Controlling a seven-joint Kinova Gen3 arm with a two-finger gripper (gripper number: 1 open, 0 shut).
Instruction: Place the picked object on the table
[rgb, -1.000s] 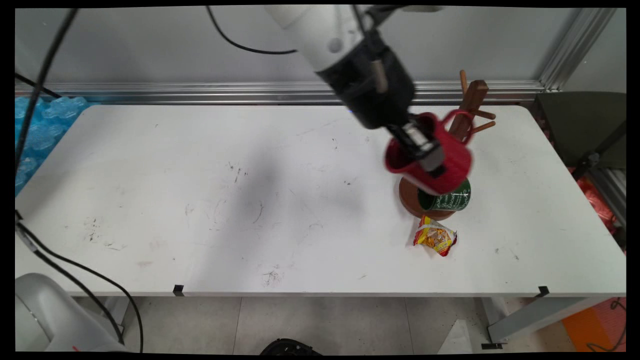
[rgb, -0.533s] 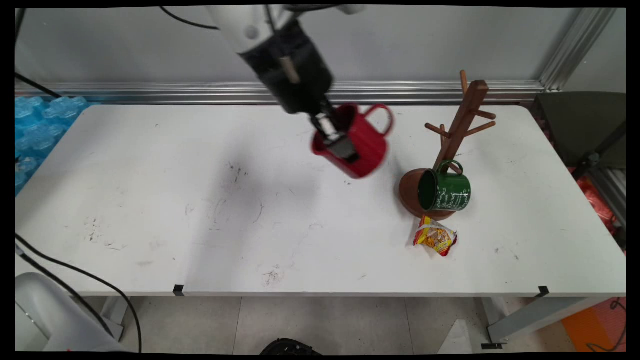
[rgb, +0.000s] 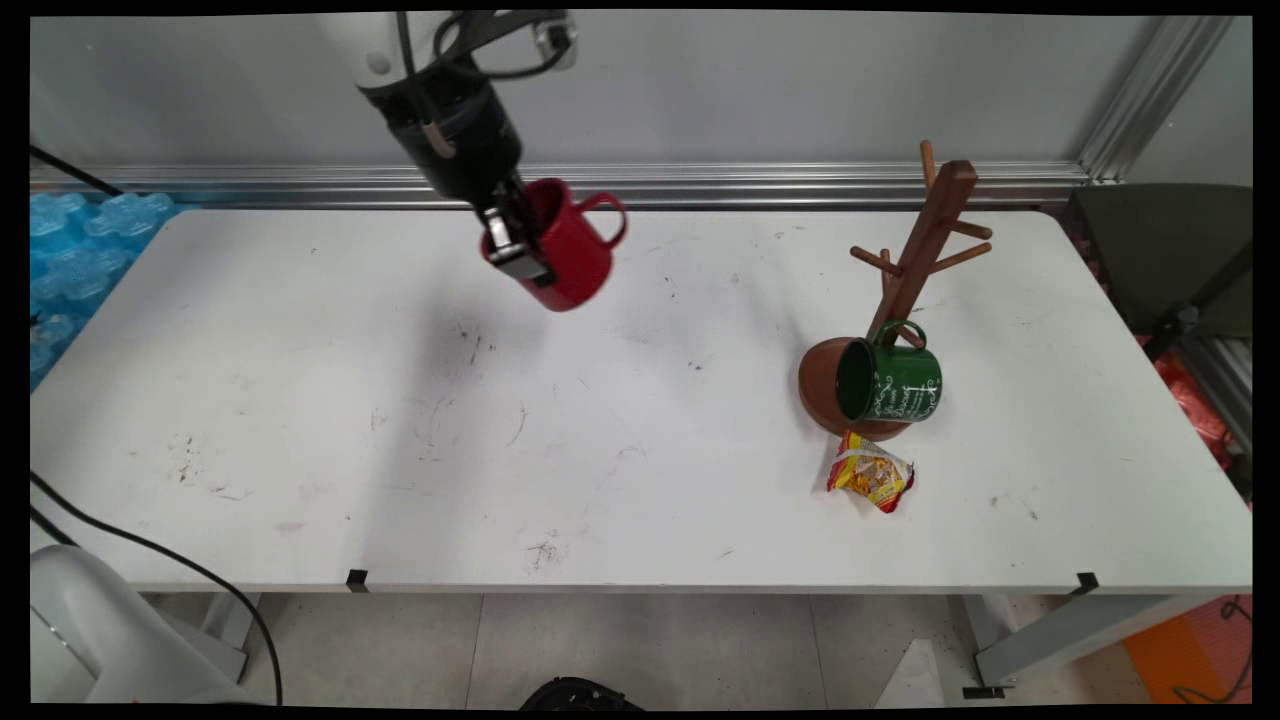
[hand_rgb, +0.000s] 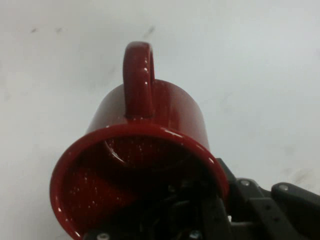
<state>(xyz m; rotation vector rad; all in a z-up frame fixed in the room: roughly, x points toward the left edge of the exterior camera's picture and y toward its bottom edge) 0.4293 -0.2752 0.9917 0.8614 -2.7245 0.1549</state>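
The end effector (rgb: 518, 243) grips a red enamel mug (rgb: 568, 247) by its rim above the desk (rgb: 400, 420), toward eleven o'clock.

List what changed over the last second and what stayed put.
The gripper, shut on the red mug throughout, carried it left and back across the table, away from the mug tree. The green mug on the tree and the snack packet stayed put.

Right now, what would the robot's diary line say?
gripper: shut on red mug, held above table | green mug: hanging on wooden mug tree | snack packet: beside tree base
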